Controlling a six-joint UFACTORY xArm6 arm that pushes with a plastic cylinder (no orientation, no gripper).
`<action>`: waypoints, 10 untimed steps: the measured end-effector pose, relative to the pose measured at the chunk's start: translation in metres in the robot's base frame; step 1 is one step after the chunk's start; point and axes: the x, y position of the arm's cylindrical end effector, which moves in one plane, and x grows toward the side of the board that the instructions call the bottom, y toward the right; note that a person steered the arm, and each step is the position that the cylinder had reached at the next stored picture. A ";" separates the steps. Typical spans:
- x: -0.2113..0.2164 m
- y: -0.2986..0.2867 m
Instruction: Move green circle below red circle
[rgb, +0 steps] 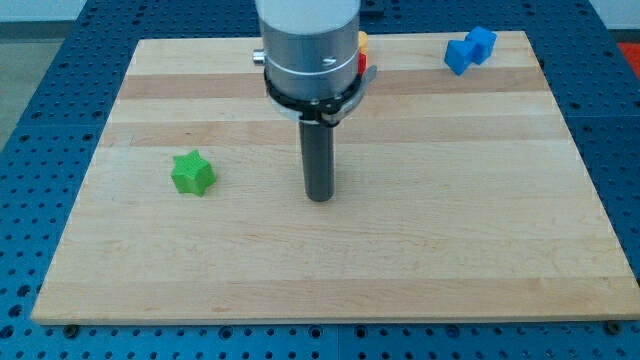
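My tip (319, 197) rests on the wooden board (450, 250) near its middle, touching no block. A green star-shaped block (192, 173) lies well to the view's left of the tip. No green circle shows. At the view's top, just right of the arm's grey body, a sliver of a red block (367, 70) and a sliver of a yellow block (363, 40) stick out; the arm hides their shapes and whatever else lies behind it.
A blue triangular block (469, 49) and a blue cube-like block lie touching near the board's top right corner. The board sits on a blue perforated table (40, 150).
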 end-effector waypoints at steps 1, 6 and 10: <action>-0.023 0.000; -0.099 -0.015; -0.154 -0.031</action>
